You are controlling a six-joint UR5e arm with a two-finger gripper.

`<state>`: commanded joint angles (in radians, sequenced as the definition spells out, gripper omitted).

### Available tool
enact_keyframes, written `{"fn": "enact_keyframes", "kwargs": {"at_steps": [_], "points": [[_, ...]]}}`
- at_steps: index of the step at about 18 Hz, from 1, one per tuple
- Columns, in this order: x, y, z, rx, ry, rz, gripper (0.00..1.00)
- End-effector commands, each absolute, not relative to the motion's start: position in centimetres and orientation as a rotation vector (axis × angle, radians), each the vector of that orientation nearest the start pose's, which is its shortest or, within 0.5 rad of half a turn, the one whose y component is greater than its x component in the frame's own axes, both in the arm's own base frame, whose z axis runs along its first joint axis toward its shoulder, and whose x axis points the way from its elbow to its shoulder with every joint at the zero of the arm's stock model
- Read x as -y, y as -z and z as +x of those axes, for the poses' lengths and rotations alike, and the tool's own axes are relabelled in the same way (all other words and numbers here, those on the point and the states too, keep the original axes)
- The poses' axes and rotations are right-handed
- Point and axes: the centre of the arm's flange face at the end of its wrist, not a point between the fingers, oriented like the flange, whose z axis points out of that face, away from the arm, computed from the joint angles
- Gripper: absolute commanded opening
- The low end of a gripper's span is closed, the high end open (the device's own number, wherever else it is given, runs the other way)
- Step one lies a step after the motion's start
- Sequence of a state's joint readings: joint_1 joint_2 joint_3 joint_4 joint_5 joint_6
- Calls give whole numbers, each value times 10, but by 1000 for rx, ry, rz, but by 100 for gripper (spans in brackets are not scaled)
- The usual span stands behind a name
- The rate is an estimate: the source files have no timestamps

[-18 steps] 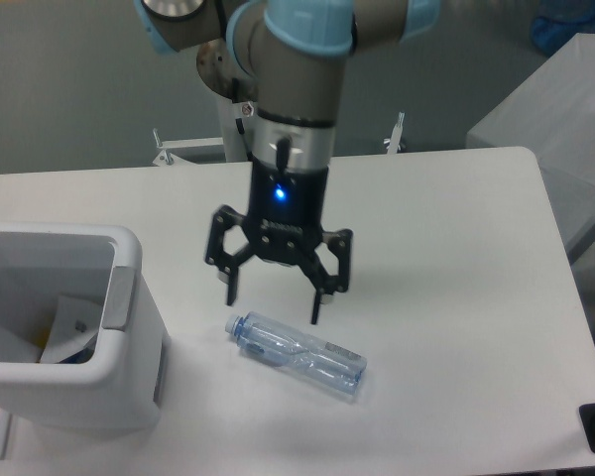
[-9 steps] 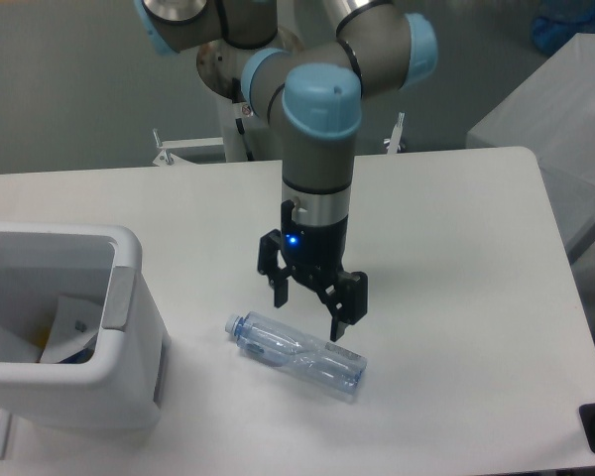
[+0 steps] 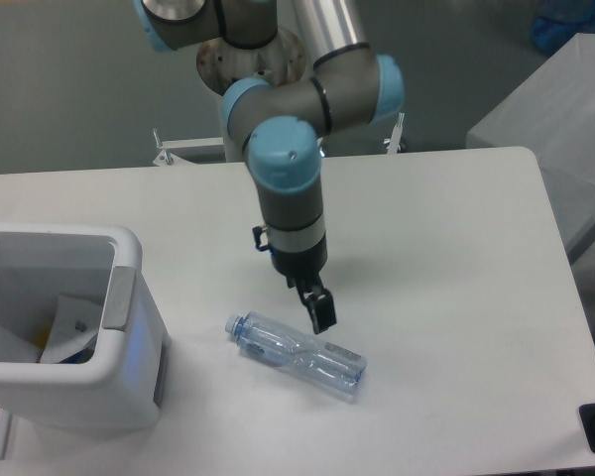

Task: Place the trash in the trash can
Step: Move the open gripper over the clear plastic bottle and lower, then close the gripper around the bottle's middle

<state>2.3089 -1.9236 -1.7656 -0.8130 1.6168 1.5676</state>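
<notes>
On table (image 3: 456, 248) right of trash can (image 3: 119, 297): crushed bottle (image 3: 296, 354), light, slick, crumple-prone, best pinched across mid-body; gripper (image 3: 320, 315) just above, edge-on, fingers fully open.

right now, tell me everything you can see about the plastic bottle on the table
The plastic bottle is clear with a blue tint and looks crushed, pinched in near its middle. It lies on its side on the white table, neck pointing left toward the trash can, base toward the lower right. No label can be made out. Only the table touches it; the gripper hangs just above its middle, seen edge-on, and does not appear to be in contact. It sits apart from the trash can.
</notes>
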Motion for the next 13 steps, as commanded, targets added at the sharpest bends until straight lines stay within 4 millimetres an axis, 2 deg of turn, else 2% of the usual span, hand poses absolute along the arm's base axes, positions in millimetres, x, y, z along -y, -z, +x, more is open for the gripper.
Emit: {"fn": "enact_keyframes", "kwargs": {"at_steps": [5,9,13], "points": [[-553,-255,-278,-1350,-272,-2784,100],[-560,-230,-266,-1376,-213,-2796,100],[-563,-213,-267,-1402,-181,-2800,100]]}}
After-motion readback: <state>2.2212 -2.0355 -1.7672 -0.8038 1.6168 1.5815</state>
